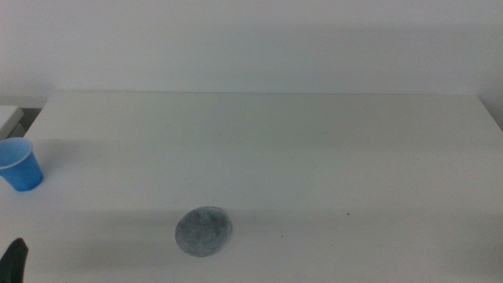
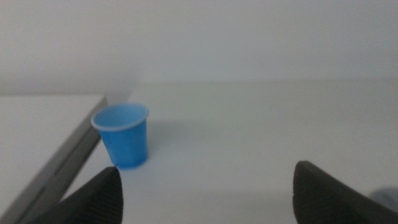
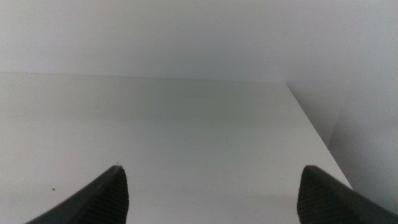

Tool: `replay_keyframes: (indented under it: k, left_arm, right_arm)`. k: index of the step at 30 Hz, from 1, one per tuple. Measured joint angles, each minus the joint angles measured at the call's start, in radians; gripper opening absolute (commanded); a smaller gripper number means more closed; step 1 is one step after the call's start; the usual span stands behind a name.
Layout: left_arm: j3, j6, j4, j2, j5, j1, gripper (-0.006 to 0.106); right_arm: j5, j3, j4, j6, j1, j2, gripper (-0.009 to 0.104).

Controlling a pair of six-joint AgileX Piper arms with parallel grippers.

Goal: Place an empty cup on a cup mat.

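The blue cup [image 1: 19, 164] stands upright at the table's far left edge, its inside empty. The grey speckled cup mat [image 1: 203, 231] lies flat near the front, left of centre, well apart from the cup. My left gripper [image 2: 208, 193] is open and empty, well above the table, with the cup [image 2: 124, 136] a short way ahead of its jaws. Only one dark jaw tip shows in the middle view [image 1: 15, 261], at the bottom left corner. My right gripper [image 3: 211, 196] is open and empty over bare table; it is out of the middle view.
The white table [image 1: 314, 157] ends at a white wall at the back. Its left edge [image 2: 56, 174] runs close beside the cup, with another white surface [image 1: 8, 118] past a dark gap. Its right edge [image 3: 317, 137] shows in the right wrist view.
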Motion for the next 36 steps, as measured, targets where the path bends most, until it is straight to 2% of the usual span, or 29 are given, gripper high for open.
replay_keyframes:
  k: [3, 9, 12, 17, 23, 28, 36]
  left_arm:
    - [-0.084, -0.002, 0.0, 0.105, 0.103, 0.01, 0.094]
    - [-0.432, -0.002, 0.002, 0.527, 0.283, 0.02, 0.094]
    - [-0.613, -0.026, 0.038, 0.726, 0.376, 0.02, 0.094]
    - [-0.942, -0.126, 0.125, 1.066, 0.677, 0.023, 0.094]
    - [-1.239, -0.068, 0.144, 1.383, 0.862, 0.081, 0.094]
    - [-1.44, -0.016, 0.137, 1.599, 0.936, 0.171, 0.094]
    - [-1.609, 0.12, 0.005, 1.852, 0.908, 0.305, 0.094]
  right_arm:
    - [0.0, 0.0, 0.0, 0.0, 0.0, 0.0, 0.093]
    - [0.0, 0.0, 0.0, 0.0, 0.0, 0.0, 0.093]
    - [0.0, 0.0, 0.0, 0.0, 0.0, 0.0, 0.093]
    - [0.0, 0.0, 0.0, 0.0, 0.0, 0.0, 0.093]
    - [0.0, 0.0, 0.0, 0.0, 0.0, 0.0, 0.093]
    - [0.0, 0.0, 0.0, 0.0, 0.0, 0.0, 0.093]
    - [0.0, 0.0, 0.0, 0.0, 0.0, 0.0, 0.093]
